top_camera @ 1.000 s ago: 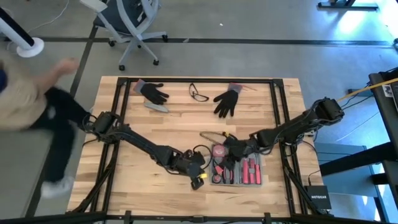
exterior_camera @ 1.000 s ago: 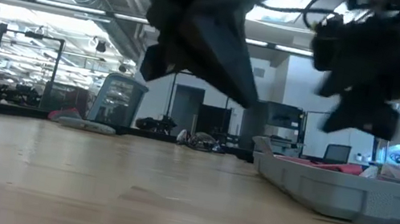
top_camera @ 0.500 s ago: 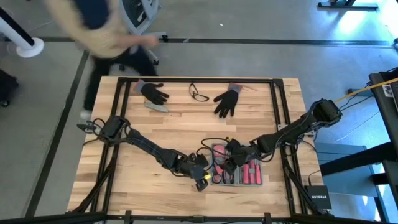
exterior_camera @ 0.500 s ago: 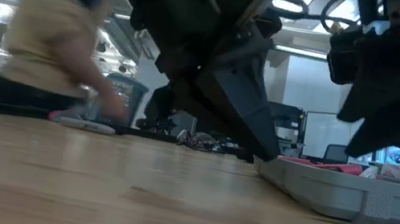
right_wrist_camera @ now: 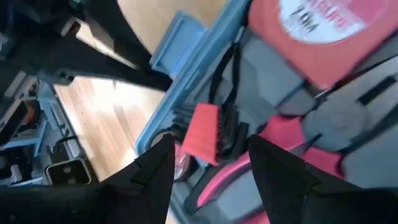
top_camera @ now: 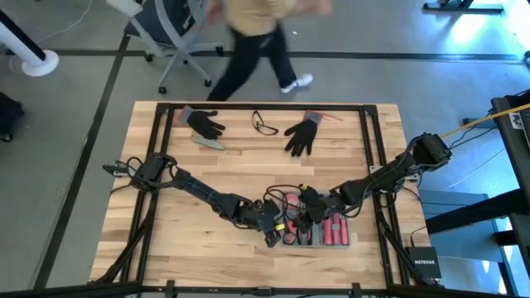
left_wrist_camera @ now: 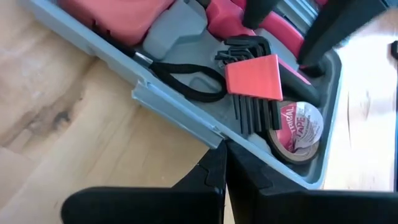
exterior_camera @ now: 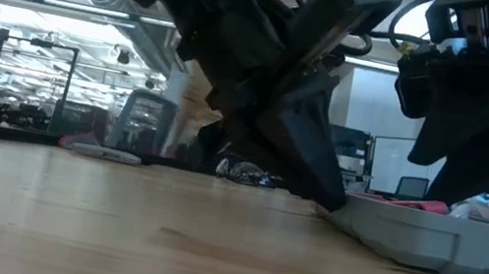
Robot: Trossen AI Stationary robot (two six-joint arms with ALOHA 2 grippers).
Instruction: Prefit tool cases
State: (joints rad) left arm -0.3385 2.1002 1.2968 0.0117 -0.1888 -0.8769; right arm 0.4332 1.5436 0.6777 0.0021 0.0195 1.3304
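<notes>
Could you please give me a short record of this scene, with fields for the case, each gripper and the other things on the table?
case: open tool case near the table's front edge, red-handled tools in its recesses
left gripper: shut, tips at the case's outer wall
right gripper: open, over the case's inside, holding nothing
contents seen: hex keys, tape roll
table far edge: two gloves, glasses
person: walking past beyond the table

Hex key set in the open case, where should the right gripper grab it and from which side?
Judgement: grip the red holder of the hex key set across its flat faces, coming straight down. The keys lie sunk in the tool case recess; the holder stands proud. The right gripper is open above it.
</notes>
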